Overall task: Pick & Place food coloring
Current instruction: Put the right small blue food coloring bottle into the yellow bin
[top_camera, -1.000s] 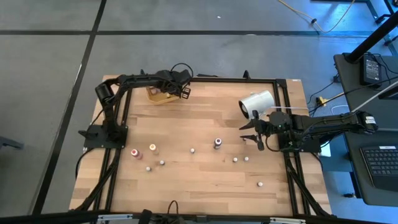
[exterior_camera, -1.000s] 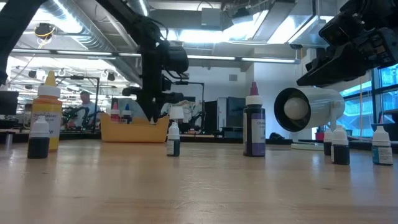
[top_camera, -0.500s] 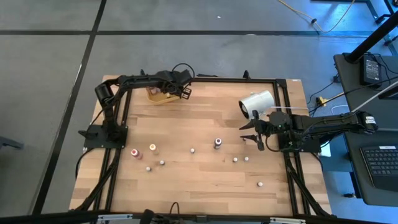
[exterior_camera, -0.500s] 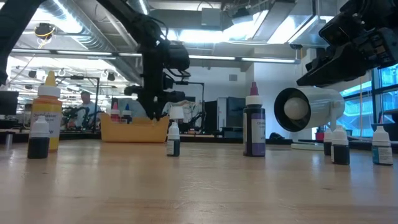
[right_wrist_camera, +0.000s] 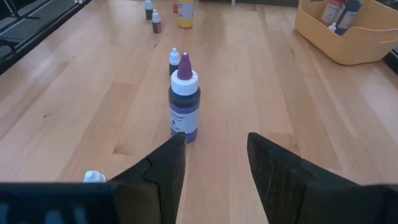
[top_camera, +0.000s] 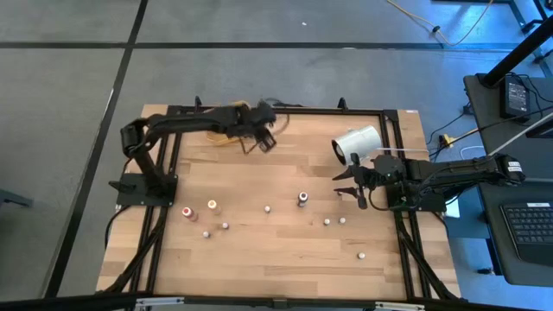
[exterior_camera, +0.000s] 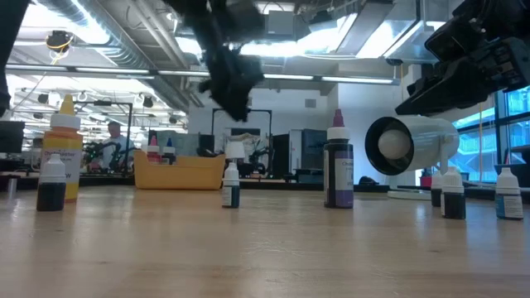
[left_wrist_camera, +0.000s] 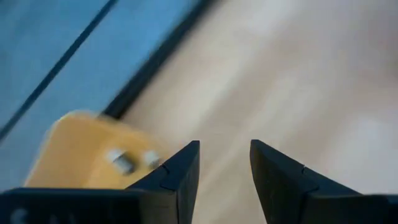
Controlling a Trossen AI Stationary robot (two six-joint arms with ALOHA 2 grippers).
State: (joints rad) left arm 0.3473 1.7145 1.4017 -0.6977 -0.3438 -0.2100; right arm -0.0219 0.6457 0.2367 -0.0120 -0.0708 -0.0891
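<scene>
Several tiny food coloring bottles stand upright on their bases across the wooden table, among them a purple one [top_camera: 302, 199], a red one [top_camera: 185, 212] and an orange one [top_camera: 212, 206]. More bottles [left_wrist_camera: 118, 158] stand in the yellow-orange tray [top_camera: 220, 131] at the far left. My left gripper [top_camera: 266, 138] is open and empty, raised above the table just right of the tray. My right gripper [top_camera: 350, 186] is open and empty at the right, with the purple bottle [right_wrist_camera: 184, 106] in front of it.
A large white cylinder [top_camera: 357, 144] lies on its side at the far right, just behind my right gripper. A taller yellow-orange bottle [exterior_camera: 65, 149] stands toward the left. A wide stretch of bare wood [top_camera: 285, 259] lies along the near side.
My left gripper has risen from over the tray and swung toward the table's right edge and slightly toward the near edge. The tray and the bottles on the table have stayed in place. My right arm has kept still.
</scene>
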